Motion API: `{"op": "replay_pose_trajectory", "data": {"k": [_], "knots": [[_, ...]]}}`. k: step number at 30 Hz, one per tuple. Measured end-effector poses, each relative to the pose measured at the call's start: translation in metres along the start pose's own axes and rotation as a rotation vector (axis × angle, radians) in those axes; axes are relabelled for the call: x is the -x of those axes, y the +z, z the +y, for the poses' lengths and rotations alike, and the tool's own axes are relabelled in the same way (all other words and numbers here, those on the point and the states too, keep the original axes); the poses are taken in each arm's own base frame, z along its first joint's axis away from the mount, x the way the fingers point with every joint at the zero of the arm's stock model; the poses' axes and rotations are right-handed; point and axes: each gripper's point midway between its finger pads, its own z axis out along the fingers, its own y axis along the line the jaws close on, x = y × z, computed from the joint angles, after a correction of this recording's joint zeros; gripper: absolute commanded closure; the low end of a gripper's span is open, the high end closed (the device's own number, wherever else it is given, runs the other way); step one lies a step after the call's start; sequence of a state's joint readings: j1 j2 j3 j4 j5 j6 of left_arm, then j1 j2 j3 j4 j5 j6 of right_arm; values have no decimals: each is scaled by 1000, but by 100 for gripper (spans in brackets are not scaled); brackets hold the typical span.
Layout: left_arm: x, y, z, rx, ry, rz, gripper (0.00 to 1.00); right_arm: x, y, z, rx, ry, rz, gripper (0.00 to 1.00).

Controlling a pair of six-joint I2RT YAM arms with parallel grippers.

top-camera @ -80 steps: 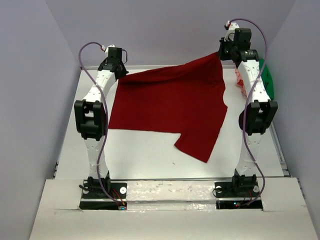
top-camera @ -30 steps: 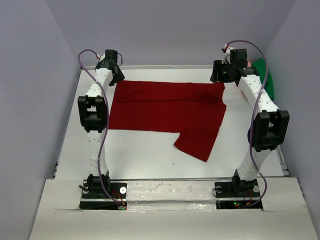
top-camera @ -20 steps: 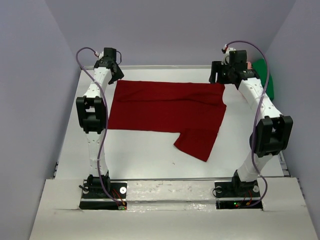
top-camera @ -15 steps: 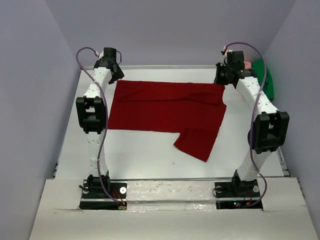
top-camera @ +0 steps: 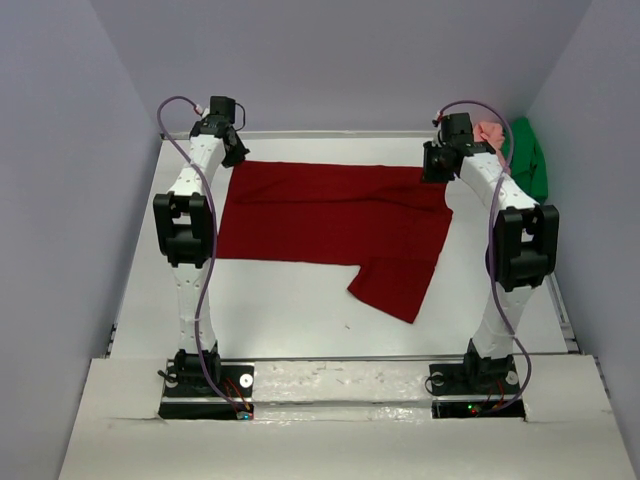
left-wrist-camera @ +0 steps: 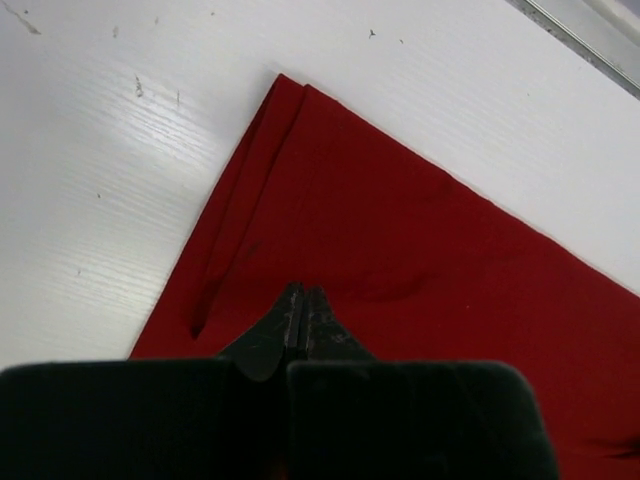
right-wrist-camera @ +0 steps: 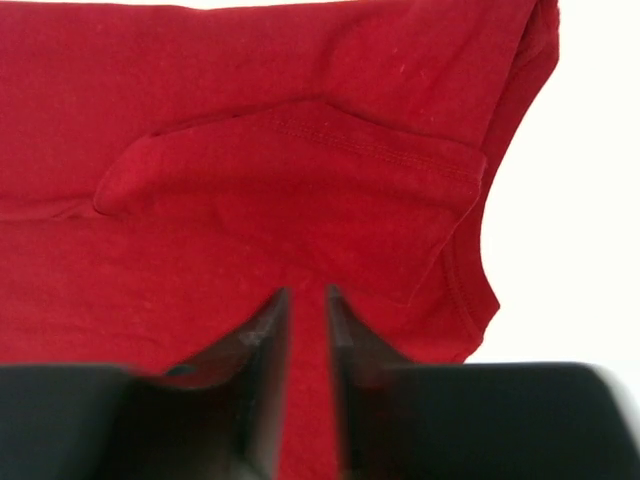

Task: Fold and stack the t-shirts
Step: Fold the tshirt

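The dark red t-shirt (top-camera: 330,215) lies flat on the white table (top-camera: 280,300), folded over, with one sleeve pointing toward the near edge. My left gripper (top-camera: 232,156) hovers at its far left corner; in the left wrist view the gripper (left-wrist-camera: 303,292) is shut with nothing between its fingers, over the red cloth (left-wrist-camera: 420,250). My right gripper (top-camera: 436,166) is over the far right corner; in its wrist view the gripper (right-wrist-camera: 308,292) shows a narrow gap, with the sleeve hem (right-wrist-camera: 300,150) lying flat below. The green t-shirt (top-camera: 527,160) and the pink t-shirt (top-camera: 490,132) are bunched at the far right.
Grey walls close in the table on the left, back and right. A metal rail (top-camera: 555,290) runs along the table's right edge. Both arm bases (top-camera: 340,385) sit at the near edge.
The red shirt, held up by its far corners earlier, now lies flat and released. The left jaws have shut. The right gripper has shifted toward the near edge over the shirt's corner and narrowed.
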State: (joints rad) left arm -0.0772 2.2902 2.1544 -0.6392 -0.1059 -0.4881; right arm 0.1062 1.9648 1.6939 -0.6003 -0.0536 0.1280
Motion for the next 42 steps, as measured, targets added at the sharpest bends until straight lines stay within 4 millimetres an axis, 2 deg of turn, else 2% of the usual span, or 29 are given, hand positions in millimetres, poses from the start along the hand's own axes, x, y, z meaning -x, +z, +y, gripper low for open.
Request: {"op": "replay_pose_trajectory", "data": {"k": [1,3,4,5,6,9,11,13,16,20,26,29,33,39,42], "knots": [[-1,0,-1,-7,-2,5,100,0,0,1,3,4,1,81],[-5,0,-4,-24,-10,21,100,-2,-1,3,12,24,4,68],[-9,2,-5,-29,-15,28,100,-5,-4,4,15,33,6,56],[-14,3,-4,-31,-17,38,86,-10,-7,6,16,44,9,51],[-27,3,1,-19,-18,72,64,-14,-11,8,18,53,13,45],[-58,0,17,6,-20,132,51,-33,-33,21,24,64,14,41],[-74,-8,27,21,-25,163,50,-38,-45,27,34,60,9,41],[-80,-16,31,24,-23,172,50,-35,-52,34,44,54,-12,41],[-67,-26,25,1,-20,146,50,-33,-50,35,39,54,-19,41],[-46,-32,13,-36,-14,98,50,-40,-36,32,23,67,14,41],[-50,-32,18,-16,-7,107,50,-47,-36,29,0,97,35,43],[-62,-31,27,11,-7,121,50,-66,-40,26,-16,135,62,44],[-97,-42,59,115,2,173,50,-98,-57,27,-52,170,95,45],[-109,-66,85,241,36,136,48,-133,-101,70,-30,152,66,44],[-109,-82,91,284,57,96,47,-151,-120,77,-23,171,50,44]]}}
